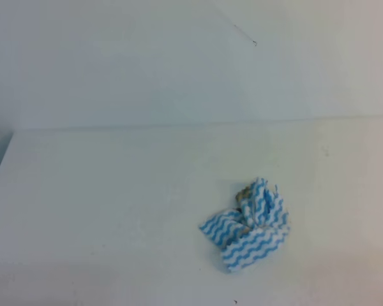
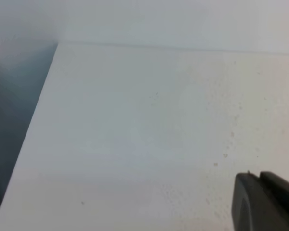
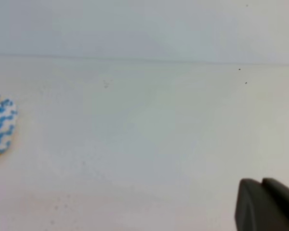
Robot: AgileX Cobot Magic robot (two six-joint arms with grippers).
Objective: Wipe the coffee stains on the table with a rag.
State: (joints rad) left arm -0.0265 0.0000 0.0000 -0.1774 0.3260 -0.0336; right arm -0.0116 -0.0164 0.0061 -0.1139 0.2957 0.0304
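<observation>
The rag, white with blue zigzag stripes, lies crumpled on the white table right of centre, with a small brownish mark near its top. Its edge also shows at the left of the right wrist view, rag. No arm touches it. The coffee stains are hidden or out of view; only faint tan specks dot the tabletop in the left wrist view. My left gripper shows as dark fingertips pressed together at the lower right, holding nothing. My right gripper looks the same, shut and empty, well right of the rag.
A pale wall rises behind the table's back edge. The table's left edge drops off to a dark gap. Neither arm appears in the exterior high view.
</observation>
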